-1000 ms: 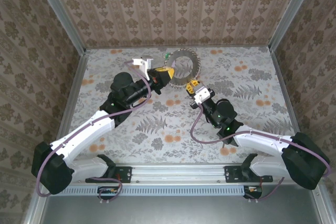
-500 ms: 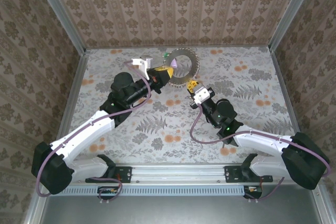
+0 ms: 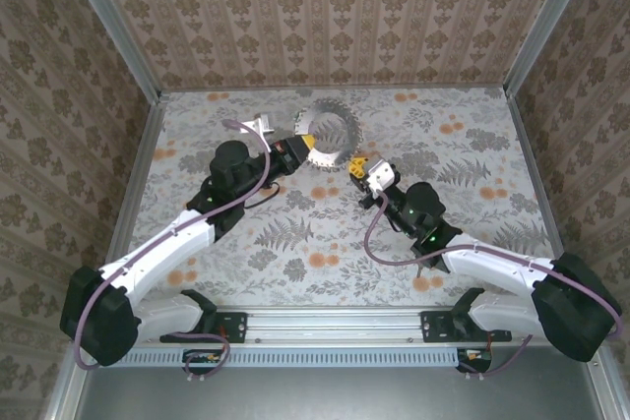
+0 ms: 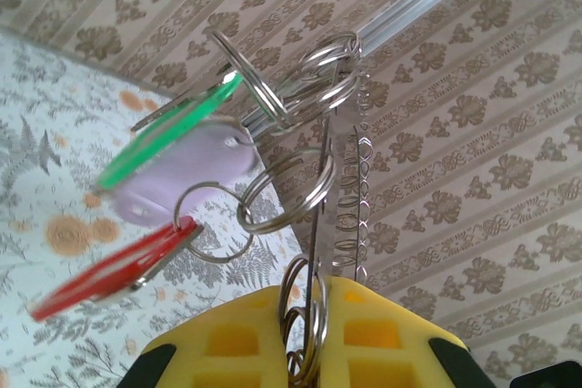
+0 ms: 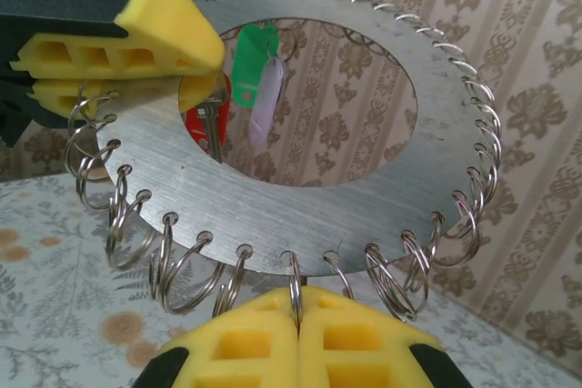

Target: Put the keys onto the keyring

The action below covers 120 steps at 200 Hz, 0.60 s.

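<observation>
Right wrist view: flat silvery metal keyring disc (image 5: 300,215), gripped at its lower rim by right gripper (image 5: 298,315), upper left by left gripper (image 5: 102,74); colour-tagged metal keys (image 5: 264,102) hang behind.

Left gripper (image 3: 313,148) and right gripper (image 3: 356,166) crowd the keyring (image 3: 351,135) at its near rim; the table (image 3: 453,150) beyond and right of it lies open.

Black-and-white arms (image 3: 162,243), looping purple cables (image 3: 370,246), yellow hollow-celled fingers (image 5: 364,333), small green lights (image 3: 430,239)

A lab test booth: wallpapered panels (image 3: 325,17) in aluminium framing (image 3: 111,22).
</observation>
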Each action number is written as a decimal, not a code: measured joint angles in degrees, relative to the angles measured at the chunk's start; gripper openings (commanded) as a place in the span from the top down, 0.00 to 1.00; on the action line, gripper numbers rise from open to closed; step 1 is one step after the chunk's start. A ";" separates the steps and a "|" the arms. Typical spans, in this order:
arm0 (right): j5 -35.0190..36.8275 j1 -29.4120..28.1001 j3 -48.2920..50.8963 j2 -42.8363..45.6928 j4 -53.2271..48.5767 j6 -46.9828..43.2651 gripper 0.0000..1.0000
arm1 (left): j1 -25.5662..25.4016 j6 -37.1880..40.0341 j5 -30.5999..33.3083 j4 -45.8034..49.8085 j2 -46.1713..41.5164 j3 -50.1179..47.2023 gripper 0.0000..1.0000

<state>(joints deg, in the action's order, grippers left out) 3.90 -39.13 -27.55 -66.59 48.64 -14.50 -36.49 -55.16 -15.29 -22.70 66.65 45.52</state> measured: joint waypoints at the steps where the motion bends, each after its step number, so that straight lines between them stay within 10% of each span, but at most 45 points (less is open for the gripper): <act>1: -0.07 0.04 -0.02 0.00 -0.11 0.04 1.00 | 0.02 -0.31 -0.02 0.00 -0.02 -0.11 0.93; 120: 2.73 -0.11 -3.41 -4.13 -4.46 -2.29 1.00 | 1.88 -14.62 -0.46 -9.03 2.89 -6.14 1.00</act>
<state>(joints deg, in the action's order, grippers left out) 6.63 -39.24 -30.96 -70.72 44.18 -16.80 -34.61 -69.78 -15.75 -31.73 69.54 39.38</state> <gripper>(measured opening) 0.062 0.097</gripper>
